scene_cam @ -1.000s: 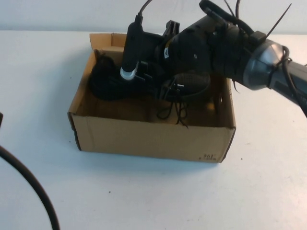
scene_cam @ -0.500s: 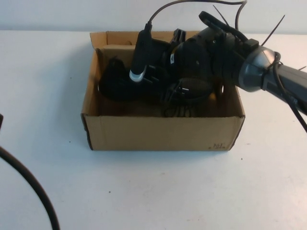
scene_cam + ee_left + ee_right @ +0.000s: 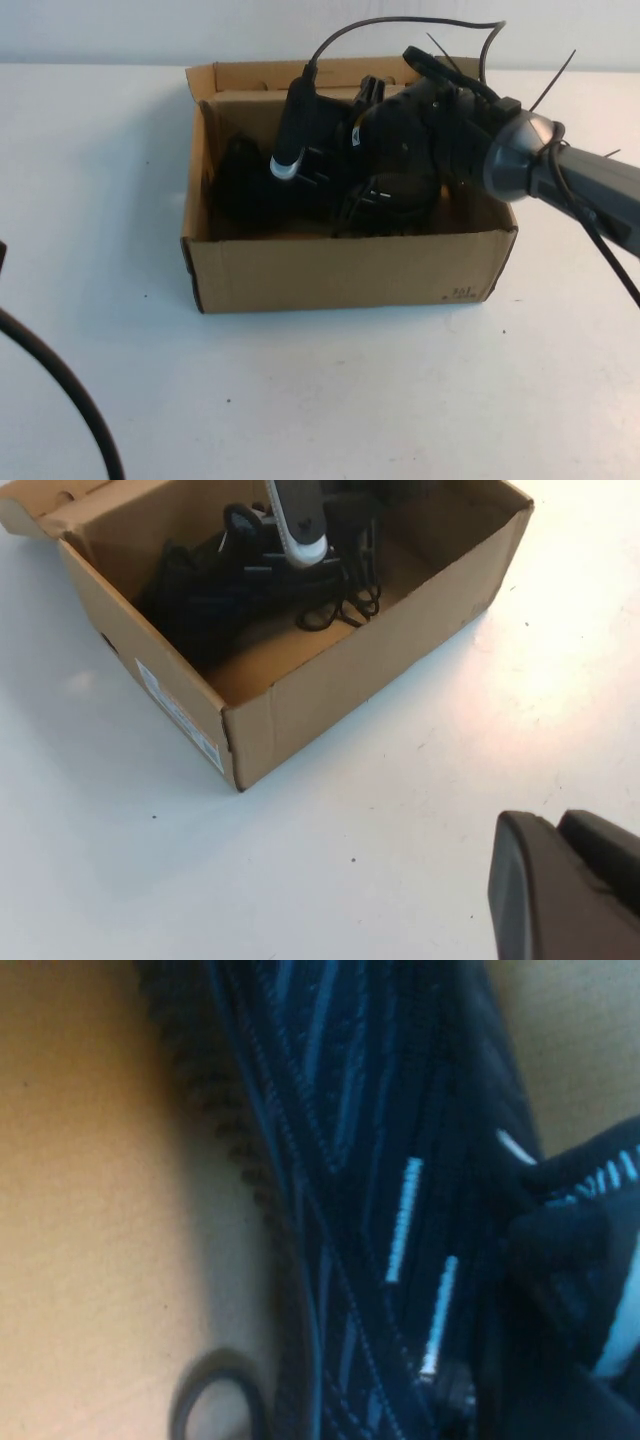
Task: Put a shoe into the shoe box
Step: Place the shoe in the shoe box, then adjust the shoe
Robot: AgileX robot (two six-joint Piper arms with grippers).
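I see the table [image 3: 100,150] carrying the box [image 3: 340,270], which stands open just below my right gripper [image 3: 345,165]. That gripper reaches down into the box from the right side, and I cannot tell how its jaws stand, since the arm hides them. The shoe [image 3: 245,185] lies inside the box directly beneath it; the right wrist view is filled with its black knit and pale dashes [image 3: 400,1220]. My left gripper [image 3: 560,890] hangs over bare table, well apart from the box, fingers pressed together on nothing. Loose laces [image 3: 345,605] trail on the box floor by the shoe.
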